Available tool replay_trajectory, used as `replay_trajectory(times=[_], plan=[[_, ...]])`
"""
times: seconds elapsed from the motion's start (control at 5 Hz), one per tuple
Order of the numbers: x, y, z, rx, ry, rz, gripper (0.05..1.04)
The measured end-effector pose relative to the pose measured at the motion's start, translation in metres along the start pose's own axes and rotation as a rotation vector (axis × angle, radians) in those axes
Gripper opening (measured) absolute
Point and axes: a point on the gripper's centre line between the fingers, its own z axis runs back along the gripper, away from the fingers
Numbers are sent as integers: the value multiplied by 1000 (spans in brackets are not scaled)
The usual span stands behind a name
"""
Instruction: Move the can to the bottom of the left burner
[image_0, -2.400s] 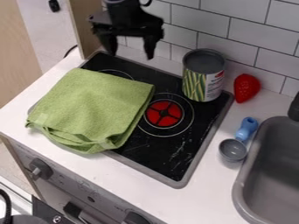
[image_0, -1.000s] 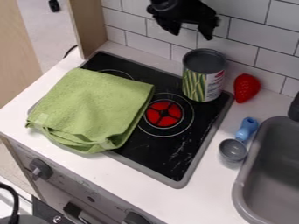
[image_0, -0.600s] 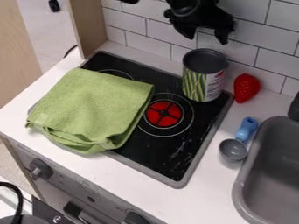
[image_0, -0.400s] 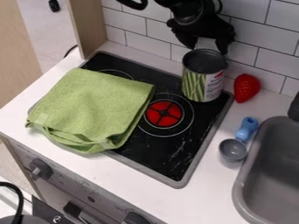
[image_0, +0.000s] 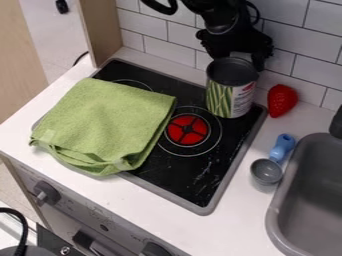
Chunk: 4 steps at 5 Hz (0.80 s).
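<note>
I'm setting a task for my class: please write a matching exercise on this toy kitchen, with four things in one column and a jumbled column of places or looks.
Things
1. Towel
2. Can
3. Strawberry
4. Scoop

Places and looks
A. Blue-handled, on the counter between the stovetop and the sink
B. Red all over, near the tiled wall
C. Green, folded, covering the left part of the stovetop
D. At the stovetop's back right corner, below the robot arm

Right pairs: 1-C, 2-D, 3-B, 4-A

The stovetop (image_0: 190, 182) is open front-right; a towel (image_0: 103, 125) blocks left.
</note>
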Motion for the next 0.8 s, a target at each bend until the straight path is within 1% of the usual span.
replay_trajectory(times=[0.2, 0.4, 0.6, 0.8], plan=[[-9, -2, 4, -4, 79, 40, 997], [-15, 6, 11, 30, 169, 131, 997], [-24, 11, 15, 92, 248, 177, 997], [-39, 15, 15, 125, 294, 135, 997]])
